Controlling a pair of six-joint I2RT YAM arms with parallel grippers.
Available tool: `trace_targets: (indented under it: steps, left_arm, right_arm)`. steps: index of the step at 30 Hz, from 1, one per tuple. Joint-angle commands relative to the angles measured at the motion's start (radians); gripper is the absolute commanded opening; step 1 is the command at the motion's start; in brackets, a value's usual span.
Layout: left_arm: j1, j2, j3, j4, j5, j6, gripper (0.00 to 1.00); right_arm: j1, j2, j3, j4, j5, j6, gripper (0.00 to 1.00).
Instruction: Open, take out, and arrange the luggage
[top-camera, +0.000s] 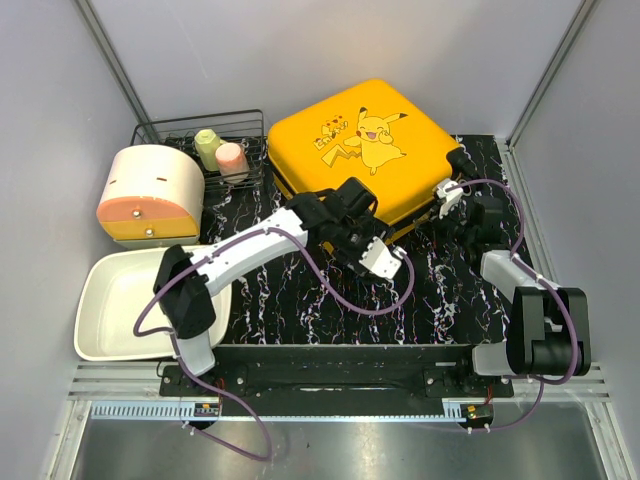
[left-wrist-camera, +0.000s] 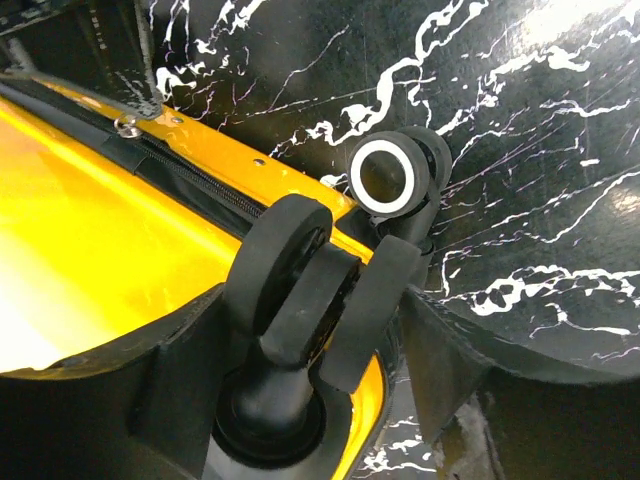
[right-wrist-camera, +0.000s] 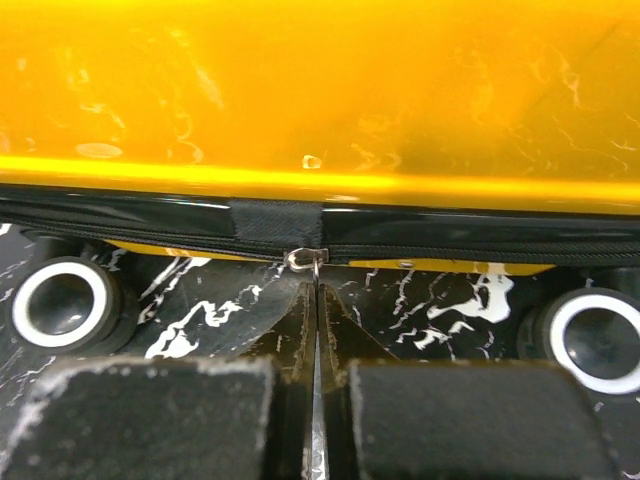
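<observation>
The yellow Pikachu luggage (top-camera: 365, 140) lies flat and closed at the back of the black marbled mat. My right gripper (top-camera: 446, 196) is at its near-right edge. In the right wrist view the gripper (right-wrist-camera: 318, 292) is shut on the thin metal zipper pull (right-wrist-camera: 306, 259) of the black zipper line, between two white-ringed wheels (right-wrist-camera: 58, 303). My left gripper (top-camera: 362, 232) is at the luggage's near corner. In the left wrist view the gripper (left-wrist-camera: 300, 400) is open and straddles a black caster wheel (left-wrist-camera: 290, 265). A second wheel (left-wrist-camera: 390, 175) lies beyond it, and the yellow shell (left-wrist-camera: 90, 250) is on the left.
A white tray (top-camera: 105, 335) sits at the near left under the left arm. A cream-and-orange round container (top-camera: 150, 195) stands behind it. A black wire basket (top-camera: 245, 130) holds a green cup (top-camera: 208, 148) and a pink cup (top-camera: 232, 160). Grey walls enclose the table.
</observation>
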Motion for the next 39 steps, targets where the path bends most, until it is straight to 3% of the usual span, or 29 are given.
trace_targets:
  steps: [1, 8, 11, 12, 22, 28, 33, 39]
  left_arm:
    - [-0.012, 0.037, 0.077, -0.025, -0.056, 0.09, 0.66]
    - [-0.009, 0.03, 0.051, -0.1, -0.081, 0.084, 0.32]
    - [-0.003, -0.015, -0.004, -0.151, -0.079, 0.095, 0.13]
    - [-0.002, -0.036, -0.021, -0.163, -0.085, 0.099, 0.0]
    - [0.08, -0.165, -0.193, -0.26, -0.076, 0.138, 0.0]
    - [0.115, -0.204, -0.251, -0.261, -0.061, 0.197, 0.0]
    - [0.116, -0.219, -0.276, -0.249, -0.026, 0.239, 0.0]
    - [0.12, -0.224, -0.313, -0.244, 0.011, 0.308, 0.0]
  right_arm:
    - [-0.013, -0.004, 0.013, 0.067, 0.17, -0.04, 0.0]
    - [-0.024, -0.023, -0.028, 0.162, 0.308, -0.126, 0.0]
    - [-0.061, -0.018, -0.031, 0.203, 0.301, -0.142, 0.0]
    - [-0.07, -0.012, -0.031, 0.23, 0.293, -0.145, 0.0]
    - [-0.258, 0.127, 0.036, 0.422, 0.132, -0.123, 0.0]
    - [-0.389, 0.264, 0.127, 0.525, -0.096, -0.034, 0.0]
    - [-0.4, 0.385, 0.251, 0.623, -0.253, 0.113, 0.0]
    - [-0.4, 0.571, 0.447, 0.668, -0.313, 0.254, 0.0]
